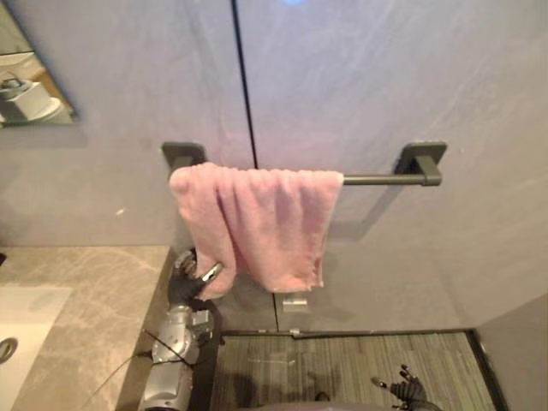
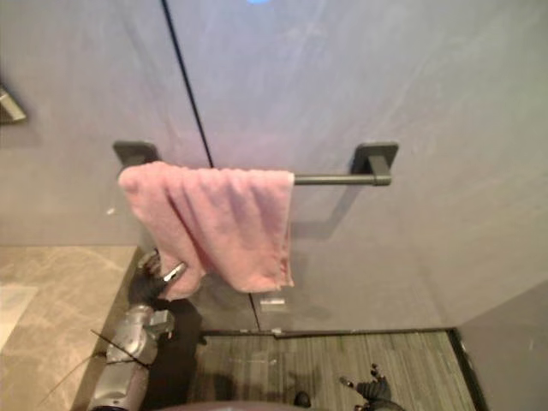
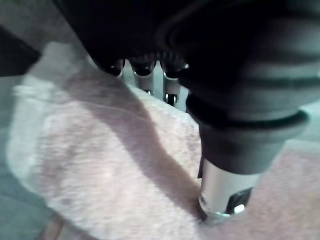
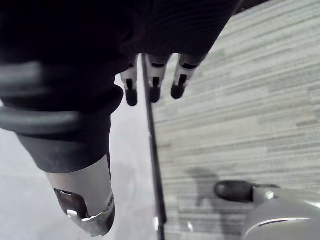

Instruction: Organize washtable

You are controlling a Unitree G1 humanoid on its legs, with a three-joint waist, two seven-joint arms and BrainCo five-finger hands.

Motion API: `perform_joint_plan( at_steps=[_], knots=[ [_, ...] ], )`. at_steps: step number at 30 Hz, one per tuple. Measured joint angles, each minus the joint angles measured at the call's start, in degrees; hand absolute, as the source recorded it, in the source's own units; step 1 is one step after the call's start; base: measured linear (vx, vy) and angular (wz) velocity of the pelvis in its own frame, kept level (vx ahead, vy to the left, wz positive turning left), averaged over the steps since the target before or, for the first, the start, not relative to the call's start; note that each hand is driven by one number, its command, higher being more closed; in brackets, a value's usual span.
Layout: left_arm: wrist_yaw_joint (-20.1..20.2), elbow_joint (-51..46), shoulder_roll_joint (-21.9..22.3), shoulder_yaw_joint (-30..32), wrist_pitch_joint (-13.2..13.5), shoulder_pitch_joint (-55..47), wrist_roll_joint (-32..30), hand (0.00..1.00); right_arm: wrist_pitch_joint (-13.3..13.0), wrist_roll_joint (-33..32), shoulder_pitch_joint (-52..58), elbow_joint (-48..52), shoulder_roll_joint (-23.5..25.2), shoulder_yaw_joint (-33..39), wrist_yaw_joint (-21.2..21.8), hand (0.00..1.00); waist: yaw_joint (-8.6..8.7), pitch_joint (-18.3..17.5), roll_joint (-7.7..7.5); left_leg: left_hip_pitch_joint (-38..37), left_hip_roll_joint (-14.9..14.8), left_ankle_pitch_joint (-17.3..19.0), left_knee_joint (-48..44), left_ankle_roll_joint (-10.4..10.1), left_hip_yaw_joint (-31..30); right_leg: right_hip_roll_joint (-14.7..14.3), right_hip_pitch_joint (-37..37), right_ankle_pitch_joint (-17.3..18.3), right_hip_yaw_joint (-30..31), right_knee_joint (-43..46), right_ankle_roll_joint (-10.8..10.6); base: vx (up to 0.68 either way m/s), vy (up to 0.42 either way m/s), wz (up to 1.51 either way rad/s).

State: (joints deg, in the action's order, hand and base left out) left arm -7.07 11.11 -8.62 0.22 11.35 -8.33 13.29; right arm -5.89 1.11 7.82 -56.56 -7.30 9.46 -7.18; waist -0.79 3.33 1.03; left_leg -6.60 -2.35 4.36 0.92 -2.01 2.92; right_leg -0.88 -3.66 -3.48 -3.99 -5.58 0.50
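One pink towel is hanging over the left half of a dark towel bar on the far grey wall. It is bunching in folds against the left bracket and leaving the bar bare up to the right bracket. Its lower edge is sagging unevenly, with the left corner dropping lowest.

The left hand is reaching up from the near left to that low corner and is closing around it. In the left wrist view the thumb is pressing on the cloth's face while the fingers are dipping behind its edge.

The right hand is hanging low at the near right above the striped floor, well apart from the towel. In its wrist view the fingers are lying fairly straight with the thumb spread away from them, holding nothing.

A thin dark seam is running down the wall and passing behind the towel. A marble counter is lying to the left, just beside the left arm, with the edge of a white basin at its near left. A mirror corner is showing on the wall at the far left. Nothing is standing between the left hand and the towel.
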Motion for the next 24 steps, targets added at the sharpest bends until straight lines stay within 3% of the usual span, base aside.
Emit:
perform_joint_plan(
  at_steps=[8,14,19,24],
  knots=[
    [0.98,2.46,-0.18,-0.11,-0.25,3.07,0.08,1.00,-0.01,-0.02,0.38,1.86,-0.01,-0.26,0.00,0.00,0.21,-0.10,-0.40,-0.23,0.28,0.34,0.04,0.15,0.60,-0.03,0.04,-0.13,0.75,-0.01,-0.10,0.00,0.010,-0.04],
    [0.87,2.95,-1.14,-0.01,-0.24,3.29,0.08,1.00,-0.21,-0.13,0.51,8.82,0.00,-0.42,-0.18,0.00,0.42,-0.15,-0.48,-0.24,0.31,0.40,-0.19,0.24,1.33,0.04,0.26,-0.51,1.45,-0.04,-0.38,-0.04,0.016,-0.07],
    [0.85,2.75,-1.18,0.48,-0.22,3.32,0.05,1.00,-0.62,-0.52,2.42,27.04,-0.04,-0.42,-0.07,0.00,1.70,-0.14,-0.55,0.27,0.31,0.77,-1.06,0.54,2.58,0.08,1.01,-1.30,3.00,-0.07,-0.38,-0.05,0.019,-0.15],
    [0.89,1.05,-1.42,0.63,-0.18,3.31,0.01,1.00,-2.80,-0.77,3.44,41.27,-0.23,-0.54,1.99,0.00,1.81,-0.16,-0.98,0.42,0.29,0.90,-1.36,0.54,4.19,0.02,1.69,-1.97,4.28,-0.24,-0.55,-0.06,0.019,-0.16]
  ],
)
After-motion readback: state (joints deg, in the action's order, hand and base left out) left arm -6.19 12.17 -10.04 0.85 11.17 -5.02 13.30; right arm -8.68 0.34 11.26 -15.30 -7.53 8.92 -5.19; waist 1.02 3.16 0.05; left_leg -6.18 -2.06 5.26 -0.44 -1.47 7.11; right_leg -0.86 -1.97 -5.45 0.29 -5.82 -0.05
